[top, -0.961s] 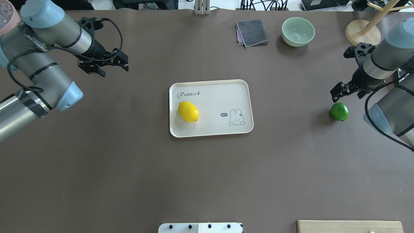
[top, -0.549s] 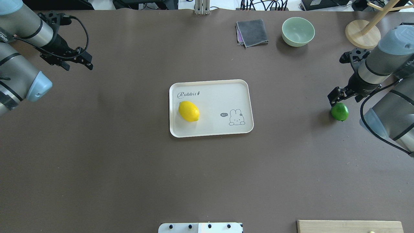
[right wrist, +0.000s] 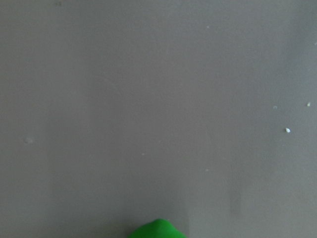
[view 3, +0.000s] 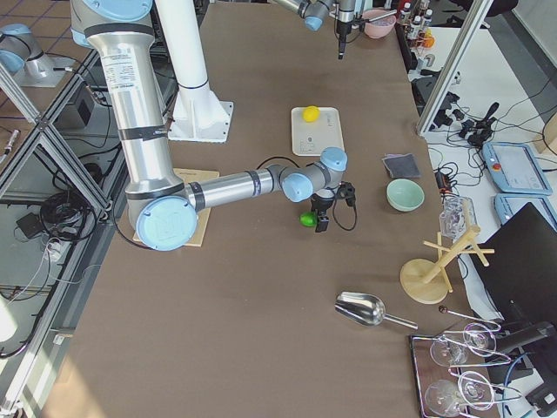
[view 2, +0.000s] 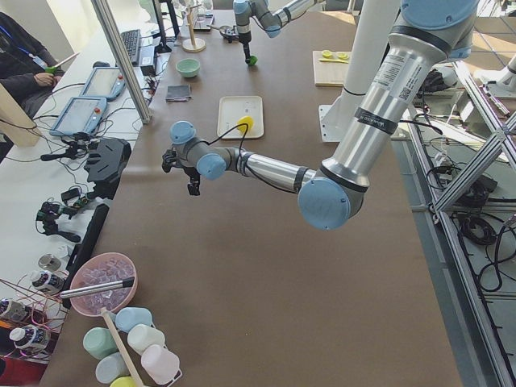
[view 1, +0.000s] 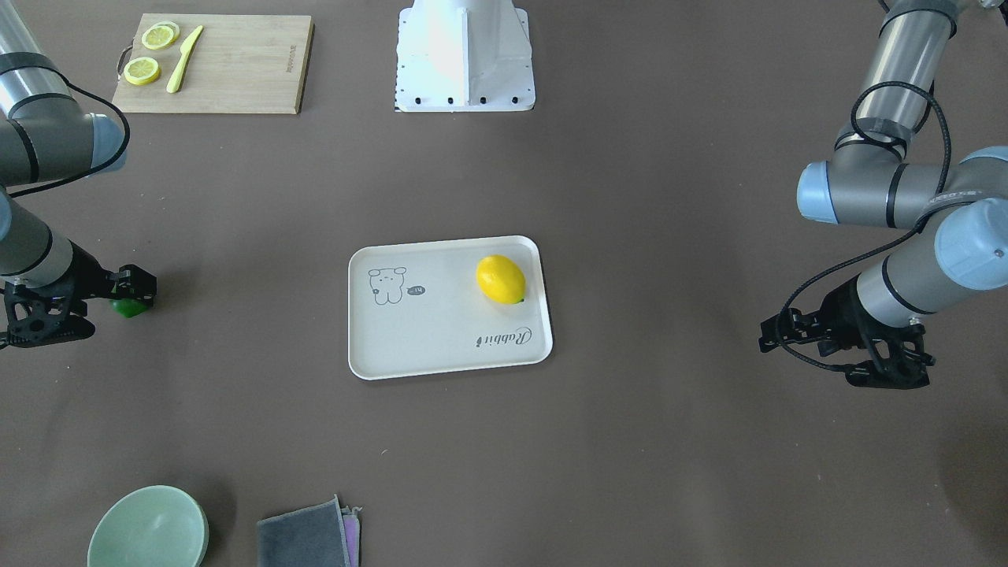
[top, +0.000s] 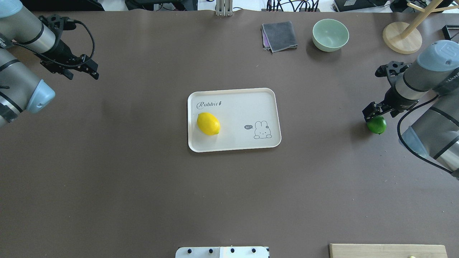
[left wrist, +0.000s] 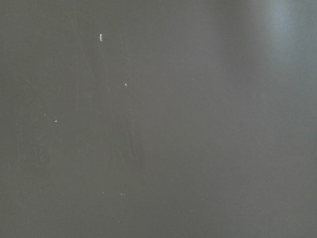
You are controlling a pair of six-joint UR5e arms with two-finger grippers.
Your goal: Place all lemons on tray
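The yellow lemon [top: 208, 123] lies on the left part of the off-white tray [top: 251, 104], and shows in the front view [view 1: 501, 279] too. The green lemon [top: 377, 125] lies on the bare table far right of the tray. My right gripper [top: 374, 114] is open and low directly over the green lemon, with its jaws to either side of the lemon's top. In the right wrist view only the lemon's top [right wrist: 158, 230] shows at the bottom edge. My left gripper [top: 81, 75] is open and empty over the table's far left.
A green bowl [top: 330, 34], a folded grey cloth [top: 279, 36] and a wooden stand [top: 401, 35] sit at the far edge. A cutting board [view 1: 228, 63] with lemon slices and a knife lies near the robot's base on the right arm's side.
My left arm has swung left, away from the tray. My right gripper has come down from above and beside the green lemon to right over it. Neither lemon has moved.
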